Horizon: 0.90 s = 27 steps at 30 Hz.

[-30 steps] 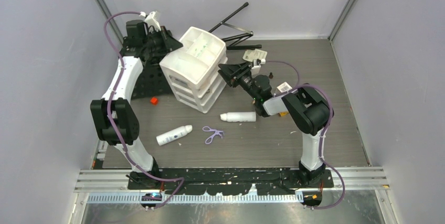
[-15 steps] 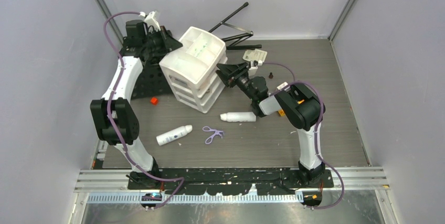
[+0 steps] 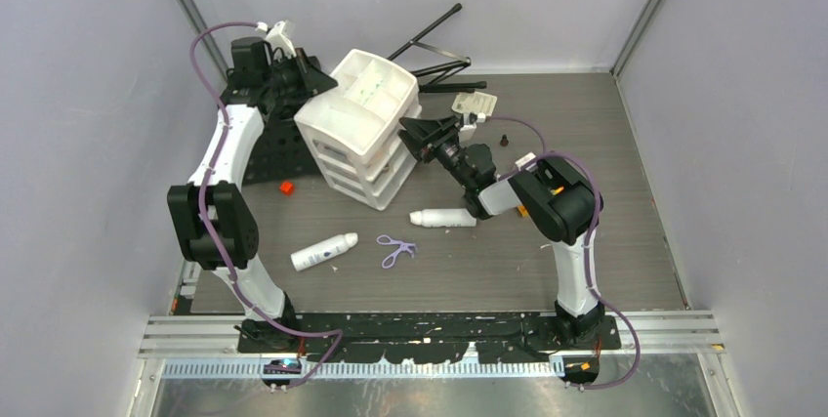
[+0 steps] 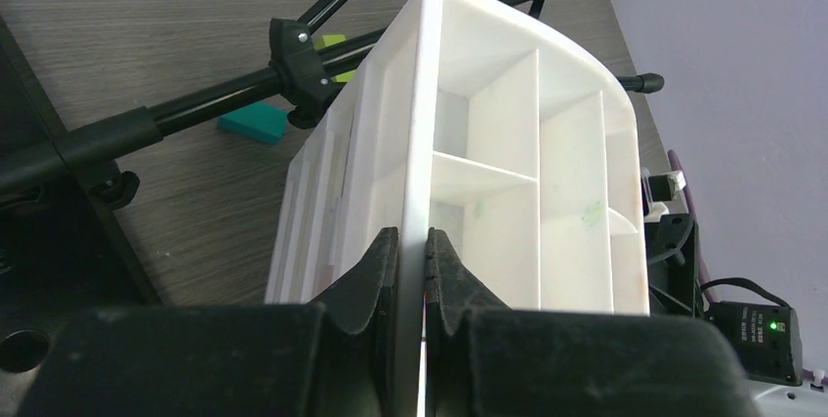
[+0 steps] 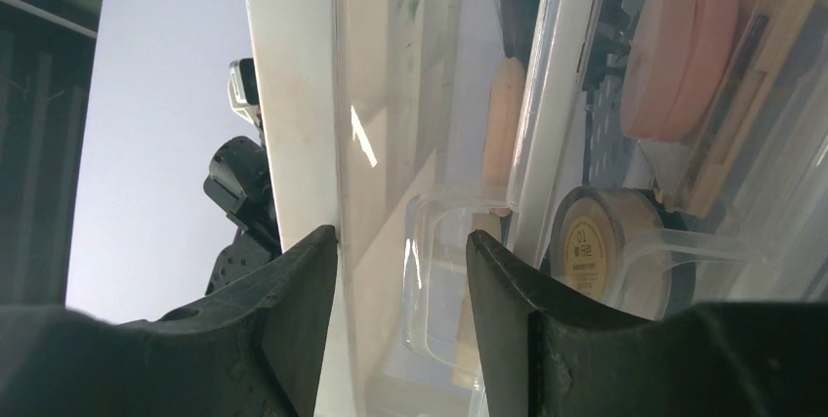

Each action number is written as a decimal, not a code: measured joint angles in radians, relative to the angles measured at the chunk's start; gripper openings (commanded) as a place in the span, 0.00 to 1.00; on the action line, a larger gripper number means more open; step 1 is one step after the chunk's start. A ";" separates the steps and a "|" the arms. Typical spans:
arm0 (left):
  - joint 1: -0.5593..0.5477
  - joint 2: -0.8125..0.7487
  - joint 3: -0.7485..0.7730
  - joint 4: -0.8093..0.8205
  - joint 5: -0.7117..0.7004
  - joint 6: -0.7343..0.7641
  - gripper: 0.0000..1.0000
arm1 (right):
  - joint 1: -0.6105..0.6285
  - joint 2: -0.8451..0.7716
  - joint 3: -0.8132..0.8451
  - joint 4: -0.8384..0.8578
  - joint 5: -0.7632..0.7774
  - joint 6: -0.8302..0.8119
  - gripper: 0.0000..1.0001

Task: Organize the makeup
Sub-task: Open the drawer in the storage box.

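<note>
Makeup: white organizer (image 3: 363,134) rim pinched tight in left hand (image 4: 411,241); right hand (image 5: 400,241) spread loose around clear drawer pull (image 5: 444,204); white bottle (image 3: 444,218) in front of it on surface (image 3: 625,241), likely light, slick, rolls, grip mid-body; peach compacts (image 5: 679,61) inside drawer, just ahead.

Blocked at centre by drawer unit (image 3: 359,129), clamped at rim by left gripper (image 4: 411,241), met at front by right gripper (image 5: 400,236), jaws apart. Hemmed behind by tripod legs (image 3: 434,41). Cluttered in front by far bottle (image 3: 442,218), near bottle (image 3: 324,252), purple loop (image 3: 395,249). Left passable along floor (image 3: 625,222) at right.
</note>
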State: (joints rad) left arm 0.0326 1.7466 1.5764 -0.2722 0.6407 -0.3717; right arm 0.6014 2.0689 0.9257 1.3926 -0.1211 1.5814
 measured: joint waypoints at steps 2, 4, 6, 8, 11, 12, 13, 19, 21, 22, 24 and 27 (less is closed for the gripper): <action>0.002 0.000 0.000 0.000 0.000 0.000 0.00 | 0.003 0.000 0.000 0.000 0.004 0.000 0.56; 0.002 0.000 0.000 0.000 0.000 0.000 0.00 | 0.006 -0.002 0.000 0.001 0.009 -0.001 0.54; 0.003 0.000 0.000 0.000 0.000 -0.001 0.00 | 0.010 -0.008 0.000 -0.002 0.013 -0.004 0.50; 0.003 0.000 0.000 0.000 0.000 -0.004 0.00 | 0.018 -0.020 0.000 -0.002 0.015 -0.006 0.45; 0.009 0.000 0.000 -0.001 0.001 -0.007 0.00 | 0.026 -0.033 -0.005 -0.016 0.023 -0.012 0.41; 0.011 0.001 0.000 0.000 0.002 -0.008 0.00 | 0.026 -0.033 -0.006 -0.017 0.024 -0.012 0.41; 0.011 0.002 0.000 0.000 0.002 -0.009 0.00 | 0.027 -0.033 -0.006 -0.018 0.026 -0.012 0.40; 0.013 0.002 0.000 0.001 0.006 -0.011 0.00 | 0.028 -0.036 -0.011 -0.018 0.030 -0.013 0.38; 0.013 0.002 0.000 0.001 0.009 -0.011 0.00 | 0.030 -0.048 -0.024 -0.026 0.037 -0.018 0.39; 0.013 0.002 0.000 0.000 0.009 -0.011 0.00 | 0.030 -0.059 -0.034 -0.031 0.042 -0.023 0.39; 0.013 0.002 0.000 0.000 0.009 -0.013 0.00 | 0.031 -0.084 -0.057 -0.038 0.053 -0.035 0.39; 0.013 0.002 0.000 0.000 0.010 -0.013 0.00 | 0.031 -0.127 -0.105 -0.040 0.076 -0.052 0.39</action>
State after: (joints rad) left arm 0.0452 1.7485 1.5764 -0.2722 0.6502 -0.3851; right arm 0.6323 1.9423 0.8211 1.3529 -0.0448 1.5295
